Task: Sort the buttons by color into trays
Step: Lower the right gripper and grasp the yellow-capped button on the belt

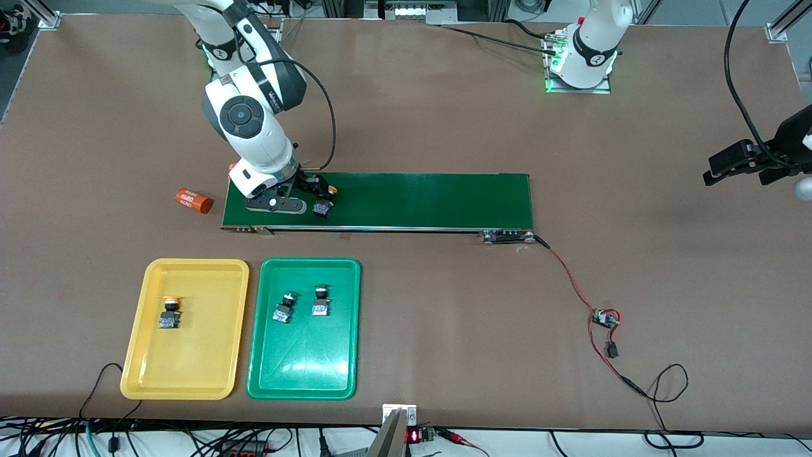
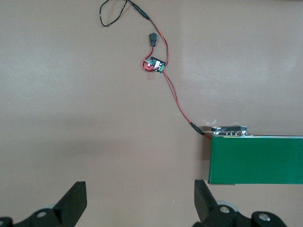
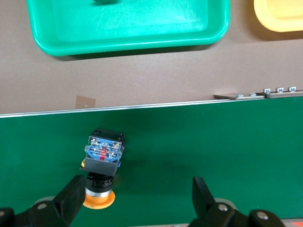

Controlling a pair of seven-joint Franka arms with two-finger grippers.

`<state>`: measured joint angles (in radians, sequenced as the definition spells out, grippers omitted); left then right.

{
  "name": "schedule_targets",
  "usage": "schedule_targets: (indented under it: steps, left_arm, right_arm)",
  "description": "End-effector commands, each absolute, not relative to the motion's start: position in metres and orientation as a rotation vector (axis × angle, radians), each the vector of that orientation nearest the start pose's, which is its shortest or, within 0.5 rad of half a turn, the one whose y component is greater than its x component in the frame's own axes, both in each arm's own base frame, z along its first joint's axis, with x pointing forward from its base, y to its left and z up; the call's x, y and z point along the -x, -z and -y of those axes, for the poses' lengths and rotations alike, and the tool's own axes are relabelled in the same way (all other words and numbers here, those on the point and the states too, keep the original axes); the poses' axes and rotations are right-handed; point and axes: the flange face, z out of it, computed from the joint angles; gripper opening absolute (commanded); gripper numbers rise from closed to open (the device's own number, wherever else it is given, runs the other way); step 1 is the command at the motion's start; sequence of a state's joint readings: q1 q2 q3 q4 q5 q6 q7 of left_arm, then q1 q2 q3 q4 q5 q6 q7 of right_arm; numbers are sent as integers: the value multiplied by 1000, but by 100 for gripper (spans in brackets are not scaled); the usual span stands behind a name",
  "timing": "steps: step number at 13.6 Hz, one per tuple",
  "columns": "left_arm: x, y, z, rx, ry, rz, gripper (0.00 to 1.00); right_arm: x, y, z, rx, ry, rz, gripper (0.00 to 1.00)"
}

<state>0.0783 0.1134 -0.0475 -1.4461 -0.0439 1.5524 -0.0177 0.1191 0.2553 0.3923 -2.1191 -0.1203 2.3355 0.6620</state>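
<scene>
Yellow tray (image 1: pixel 184 381), green tray (image 1: pixel 303 374), dark-green belt (image 1: pixel 431 200); the belt's button (image 3: pixel 102 163) seems orange-capped, blue-bodied.

White print on orange cylinder (image 1: pixel 193 200) — too small to read (no other legible text)

We see only the base and gripper of the left arm (image 1: pixel 587 54) in the front view; its upper links run out past the top edge. The left gripper (image 1: pixel 748 168) is cut by that view's edge. The right gripper (image 1: pixel 298 197) partly covers the orange-capped button (image 1: pixel 323 204) on the belt (image 1: pixel 431 200). The print on the orange cylinder (image 1: pixel 193 200) is too small for us to read. In the right wrist view, edges crop the green tray (image 3: pixel 128 40) and the yellow tray (image 3: pixel 279 16).
</scene>
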Motion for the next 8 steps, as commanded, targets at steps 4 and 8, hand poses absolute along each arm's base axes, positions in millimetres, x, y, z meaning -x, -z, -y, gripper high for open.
schedule_targets:
  steps: [4, 8]
  left_arm:
    - [-584, -619, -13, 3183, -19, 55, 100]
    - [-584, -620, -11, 3183, -19, 50, 100]
  right_arm:
    - [-506, -279, -277, 3101, 3, -165, 100]
    - [-508, -273, -274, 3099, 0, -169, 100]
